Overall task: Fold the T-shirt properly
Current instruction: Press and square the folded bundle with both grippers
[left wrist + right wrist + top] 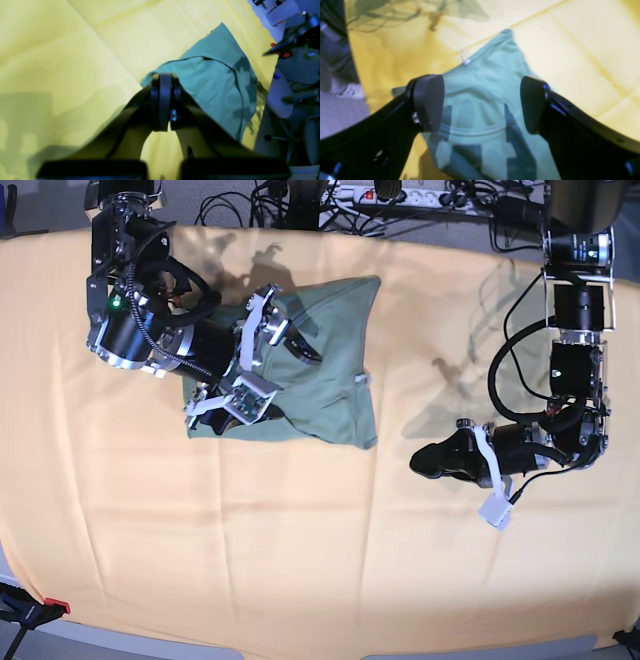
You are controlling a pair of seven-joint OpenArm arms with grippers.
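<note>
So the T-shirt (330,330) is lying on the table (300,580) over its yellow cloth (100,50), and we've got it nearer the edge at the top of the base view, and closer to the left edge than the right one. It's a bunched, part-folded shape, definitely not a neat rectangle: one strip runs along the side facing the middle of the table, with a seam curving across the fabric, and a corner pokes out toward the top edge. We can also spot a little white tag (466,61) at the shirt's border in the right wrist view

Right above the shirt we have our right gripper (481,103), fingers spread wide with nothing pinched between them. Looking down through the gap we see grey-green fabric, plus the gripper's dark shadows falling across it. Whether either tip is brushing the fabric, we honestly can't tell

Our left gripper (428,461) is off to the side, between the shirt and the table's right edge, with its fingers together and no fabric in them. It's apart from the shirt, over a bare bit of the cloth. Creases run through the cloth around there

Further out, we see dark cables (330,192) along the top edge, and a small red and black thing (35,605) down at the bottom left corner, by the pale rail (120,647) on the bottom edge
</note>
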